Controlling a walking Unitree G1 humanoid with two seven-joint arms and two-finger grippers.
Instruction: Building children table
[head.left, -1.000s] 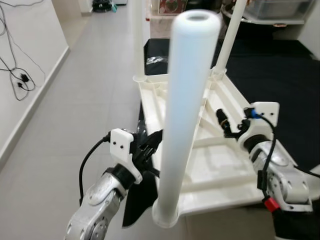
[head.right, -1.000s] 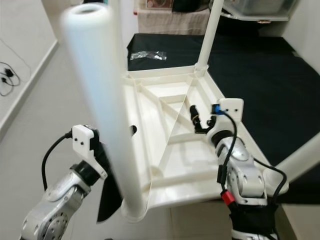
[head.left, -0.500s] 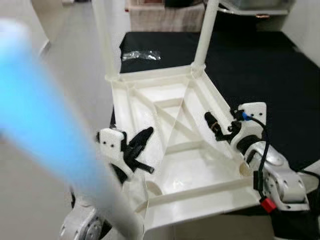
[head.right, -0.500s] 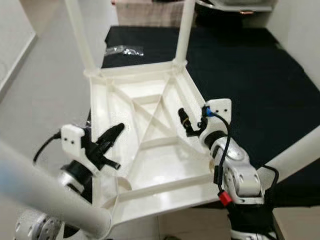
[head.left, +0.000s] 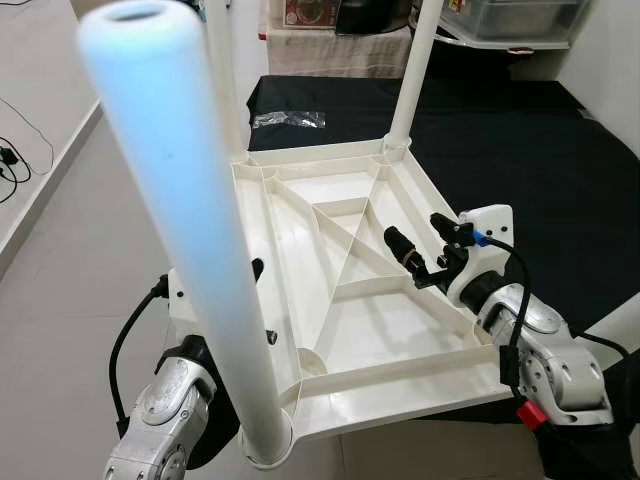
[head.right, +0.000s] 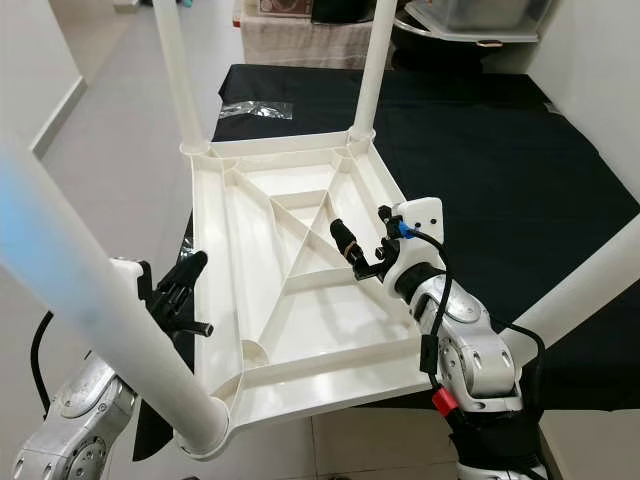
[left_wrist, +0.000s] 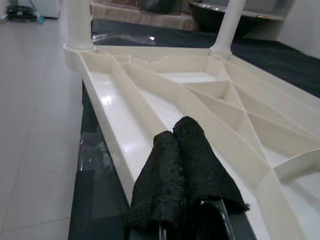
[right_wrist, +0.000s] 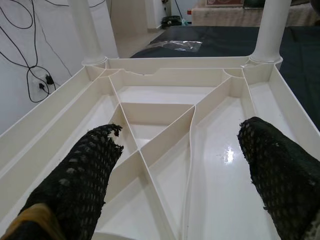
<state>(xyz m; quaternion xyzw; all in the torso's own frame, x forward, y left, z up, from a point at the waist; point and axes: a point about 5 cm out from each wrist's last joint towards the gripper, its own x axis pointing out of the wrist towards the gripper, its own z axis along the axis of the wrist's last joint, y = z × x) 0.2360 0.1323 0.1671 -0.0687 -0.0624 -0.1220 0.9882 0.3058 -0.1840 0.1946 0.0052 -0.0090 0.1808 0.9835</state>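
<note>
Table (head.left: 330, 300) white plastic, upside down, ribbed underside, legs upright.

Upturned white tabletop (head.right: 300, 330): open bays betw. raised ribs (head.right: 300, 235) give access from above. Near-left leg (head.left: 190, 250) stands upright, blocking reach at that corner; far legs (head.right: 372, 65) obstruct rear edge. Grey tile floor (head.left: 90, 230) on L side unobstructed.

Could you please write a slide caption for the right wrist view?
Open right gripper poised above the ribbed underside of the upturned white table, two legs standing at its far corners.
</note>
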